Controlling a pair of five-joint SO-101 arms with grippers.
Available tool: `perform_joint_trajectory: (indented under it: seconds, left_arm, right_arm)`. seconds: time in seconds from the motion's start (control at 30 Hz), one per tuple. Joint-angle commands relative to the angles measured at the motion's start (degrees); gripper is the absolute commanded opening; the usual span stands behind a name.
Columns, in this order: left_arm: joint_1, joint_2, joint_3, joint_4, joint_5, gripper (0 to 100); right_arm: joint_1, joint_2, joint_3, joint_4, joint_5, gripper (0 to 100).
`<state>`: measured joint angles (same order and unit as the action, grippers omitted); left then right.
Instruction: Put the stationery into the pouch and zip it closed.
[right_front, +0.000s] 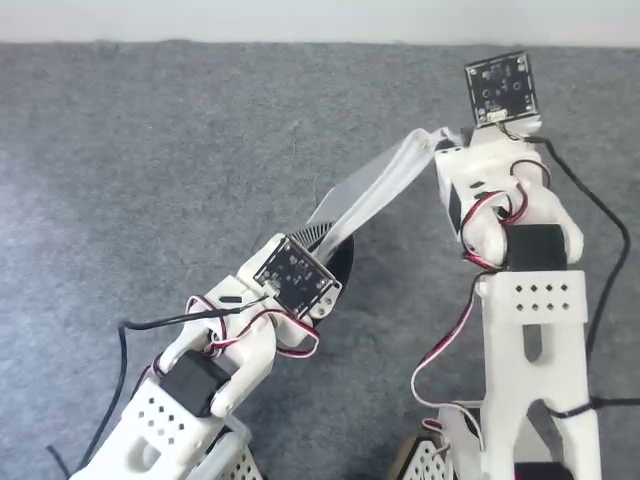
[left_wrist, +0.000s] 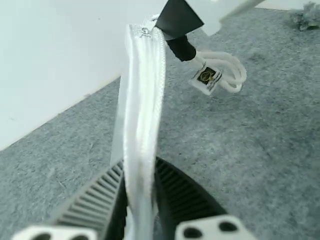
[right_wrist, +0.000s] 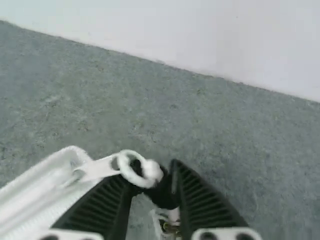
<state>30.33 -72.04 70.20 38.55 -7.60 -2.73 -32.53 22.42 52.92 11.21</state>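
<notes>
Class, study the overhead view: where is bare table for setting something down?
Widest free patch: grey felt table bordered by the back wall, the translucent white zip pouch and the left arm. A narrower gap lies between that arm and the right arm. Crowded: the centre, where left tool and right tool grip the pouch.

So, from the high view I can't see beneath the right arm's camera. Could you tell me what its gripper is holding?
Observer: The right gripper is closed on the zip pull, just past its white ring.
Operator: Thank you. And how is the left arm holding on?
Observer: The left gripper is clamped on the pouch, right along its zip edge.
Operator: Is anything hanging loose near the pull?
Observer: Yes, a white cord loop with a small tag dangles beside that end of the pouch.
</notes>
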Motion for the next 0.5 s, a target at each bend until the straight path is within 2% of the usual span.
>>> perform_joint_trajectory:
  seconds: [0.0,0.13,0.27,0.33,0.47]
  left_arm:
    - [-0.88,-0.09,0.04,1.49,0.79,1]
    - [-0.88,-0.09,0.04,1.41,0.88,2]
    - [-0.88,-0.09,0.22,1.58,1.23,9]
    - [-0.88,-0.09,-0.04,2.02,4.13,13]
    - [-0.88,-0.09,-5.93,9.93,9.49,17]
  right_arm:
    - [3.12,-2.86,-3.34,2.33,-0.70,14.8]
    - [3.03,-7.43,-3.34,6.02,-0.88,14.7]
    - [3.03,-12.18,-3.25,10.15,-0.62,14.7]
    - [3.03,-14.46,-3.25,12.26,-0.62,14.7]
    - [3.03,-18.86,-3.25,15.78,-0.53,14.7]
